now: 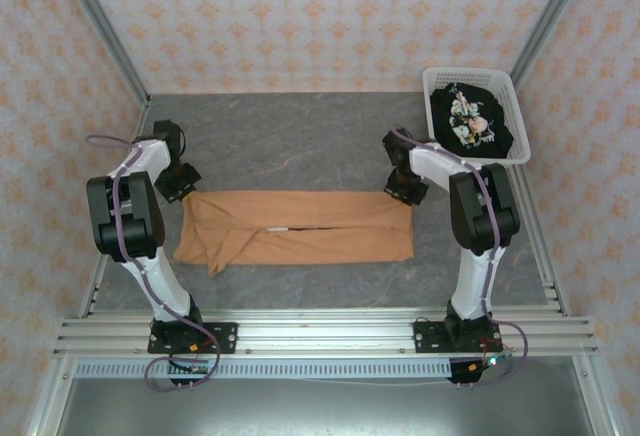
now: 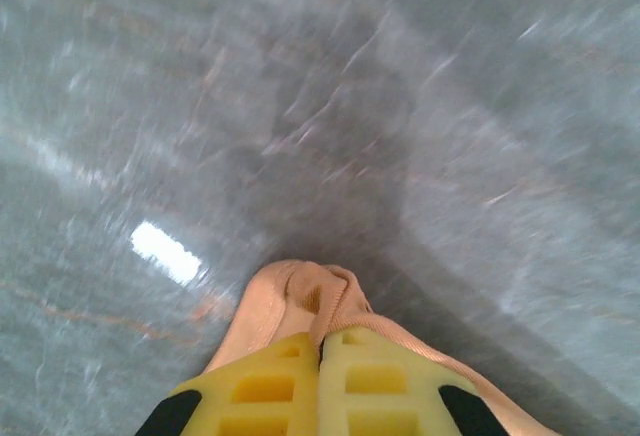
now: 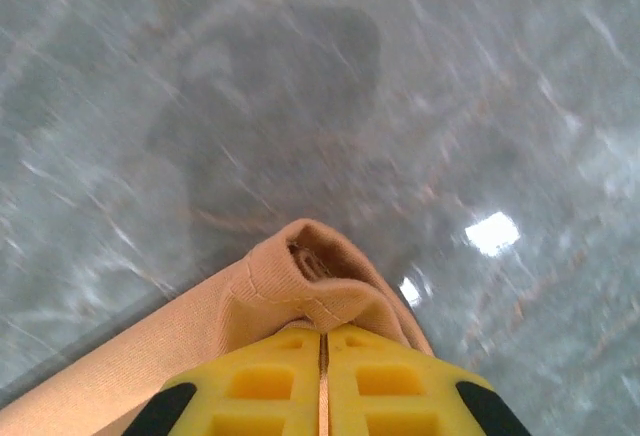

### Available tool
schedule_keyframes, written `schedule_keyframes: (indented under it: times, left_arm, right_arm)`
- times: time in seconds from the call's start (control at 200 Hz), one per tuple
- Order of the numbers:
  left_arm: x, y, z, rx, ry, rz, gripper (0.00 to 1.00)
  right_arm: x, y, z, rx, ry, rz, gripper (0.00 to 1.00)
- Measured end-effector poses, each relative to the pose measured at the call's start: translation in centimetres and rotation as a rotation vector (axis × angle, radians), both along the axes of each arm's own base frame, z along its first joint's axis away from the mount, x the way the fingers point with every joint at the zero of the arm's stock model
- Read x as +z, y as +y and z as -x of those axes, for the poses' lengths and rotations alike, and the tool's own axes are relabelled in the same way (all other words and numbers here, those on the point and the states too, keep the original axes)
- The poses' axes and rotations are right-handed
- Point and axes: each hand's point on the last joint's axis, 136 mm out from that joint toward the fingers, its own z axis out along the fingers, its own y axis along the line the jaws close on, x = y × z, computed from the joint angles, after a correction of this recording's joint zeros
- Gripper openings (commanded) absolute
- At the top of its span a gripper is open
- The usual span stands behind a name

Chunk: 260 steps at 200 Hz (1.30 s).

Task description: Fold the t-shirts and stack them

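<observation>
Both wrist views are smeared with blur, and each cuts its yellow fingers off at the bottom edge, so you get little more than the tips. Your left gripper (image 2: 320,341) has its tips pressed together on a bunched corner of the orange-tan t-shirt (image 2: 305,296), and a puckered knob of cloth pokes out ahead of them. Your right gripper (image 3: 322,334) is likewise clamped on a folded corner of that shirt, a stitched hem curling over its tips. From above, the black wrist housings hide both pinch points. The shirt lies as a long, soft band across the grey marbled table (image 1: 300,136), with a rumpled flap at its near left end. A thin pale line runs along its middle; you cannot tell what it is. The black t-shirt (image 1: 470,121), floral print up, sits crumpled in the white plastic basket (image 1: 468,72) at the table's far right corner.
</observation>
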Motion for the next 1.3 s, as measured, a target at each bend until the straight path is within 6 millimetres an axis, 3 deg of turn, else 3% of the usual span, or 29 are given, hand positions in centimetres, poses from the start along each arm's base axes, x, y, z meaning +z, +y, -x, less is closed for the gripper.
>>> schedule_keyframes:
  times: [0.15,0.26,0.38,0.475,0.545,0.62,0.716,0.906,1.086,1.301]
  left_arm:
    - [0.3,0.3,-1.3,-0.018,-0.019,-0.004,0.50]
    - [0.8,-0.1,0.2,-0.011,-0.012,-0.003,0.57]
    - [3.0,-1.6,4.6,0.031,-0.033,0.002,0.52]
    - [4.4,-4.4,8.9,0.065,-0.072,0.039,0.47]
    - [3.6,-6.4,12.2,0.108,-0.064,0.088,0.46]
    - [1.5,-7.6,15.8,0.195,-0.006,0.139,0.48]
    - [-0.4,-8.4,18.5,0.299,0.073,0.174,0.53]
    - [-0.9,-8.9,18.4,0.453,0.053,0.218,0.52]
    - [-2.4,-10.2,19.6,0.538,0.089,0.271,0.51]
    - [-2.8,-10.8,20.1,0.591,0.074,0.300,0.47]
  right_arm:
    - [0.8,0.5,-1.9,0.056,-0.031,-0.005,0.23]
    - [1.7,0.8,-2.1,0.086,-0.047,-0.010,0.31]
    - [3.7,1.3,-1.6,0.112,-0.084,-0.029,0.34]
    - [6.1,2.2,-0.6,0.141,-0.133,-0.055,0.33]
    - [7.4,3.2,0.3,0.167,-0.160,-0.076,0.33]
    - [8.2,4.3,1.3,0.194,-0.172,-0.098,0.33]
    - [8.4,5.5,2.3,0.218,-0.169,-0.121,0.32]
    - [7.7,6.4,3.6,0.230,-0.138,-0.138,0.32]
    - [8.0,6.4,3.6,0.230,-0.147,-0.142,0.32]
    - [8.0,6.4,3.8,0.229,-0.146,-0.142,0.31]
